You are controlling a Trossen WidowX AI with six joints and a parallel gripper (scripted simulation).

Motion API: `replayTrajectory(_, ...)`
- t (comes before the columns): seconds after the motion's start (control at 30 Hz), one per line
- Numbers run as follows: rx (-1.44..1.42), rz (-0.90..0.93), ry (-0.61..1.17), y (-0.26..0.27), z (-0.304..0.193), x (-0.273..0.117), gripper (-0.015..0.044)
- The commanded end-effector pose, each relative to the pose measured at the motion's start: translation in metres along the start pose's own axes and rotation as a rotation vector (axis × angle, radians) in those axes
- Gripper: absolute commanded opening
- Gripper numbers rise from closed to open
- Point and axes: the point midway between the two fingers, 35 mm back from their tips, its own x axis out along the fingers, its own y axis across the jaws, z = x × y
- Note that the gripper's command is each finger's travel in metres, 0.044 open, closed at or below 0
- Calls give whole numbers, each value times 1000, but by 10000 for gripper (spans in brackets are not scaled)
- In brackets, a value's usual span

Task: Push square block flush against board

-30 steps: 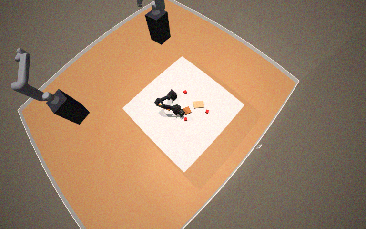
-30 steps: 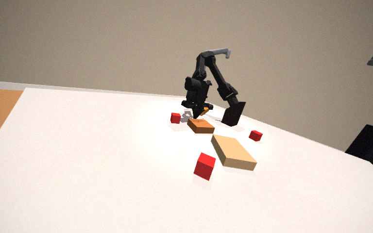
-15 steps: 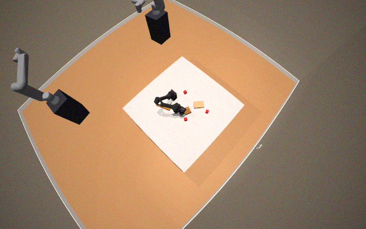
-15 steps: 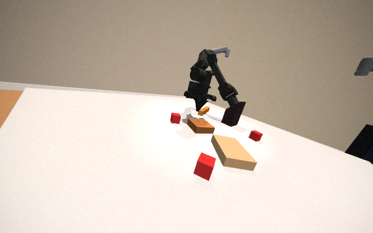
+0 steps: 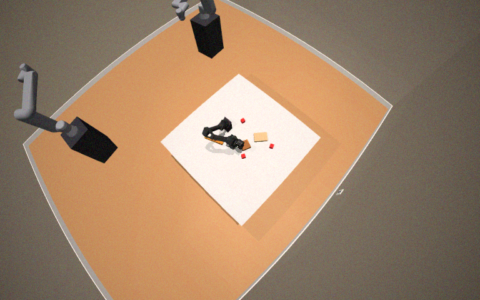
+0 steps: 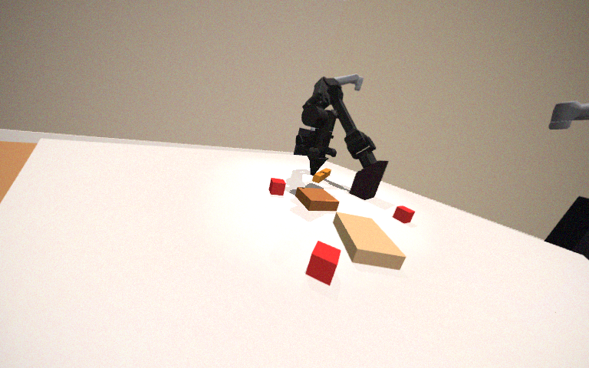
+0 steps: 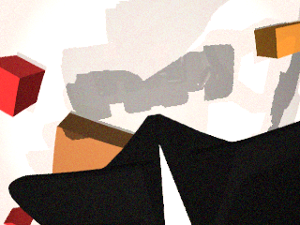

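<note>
The square block [image 5: 246, 144] [image 6: 317, 198] [image 7: 86, 155] is brown-orange and lies flat on the white table. The board [image 5: 260, 137] [image 6: 369, 238] is a larger, pale tan slab, also flat. A gap separates them, and they are turned at different angles. My gripper [image 6: 313, 172] [image 7: 154, 120] is shut with nothing between its fingers. It hangs above the table just beyond the block, on the side away from the board. In the wrist view the fingers hide much of the block. In the top view the hand hides the fingertips and one corner of the block.
One red cube [image 5: 243, 155] [image 6: 277, 186] [image 7: 16, 86] lies near the block. A second red cube [image 5: 271, 145] [image 6: 322, 263] lies near the board. A third red cube [image 5: 242, 120] [image 6: 403, 214] lies on the arm-base side. An orange bar [image 5: 214, 140] [image 6: 321, 175] [image 7: 287, 41] lies beneath the arm.
</note>
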Motion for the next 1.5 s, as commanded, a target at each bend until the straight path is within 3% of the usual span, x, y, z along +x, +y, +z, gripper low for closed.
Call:
replayTrajectory(0.0, -162, -1, -2, 1, -1, 0, 0)
replayTrajectory(1.07, -1269, -1, -1, 3, -14, 0, 0)
replayTrajectory(1.47, -1388, -1, 0, 3, -15, 5, 0)
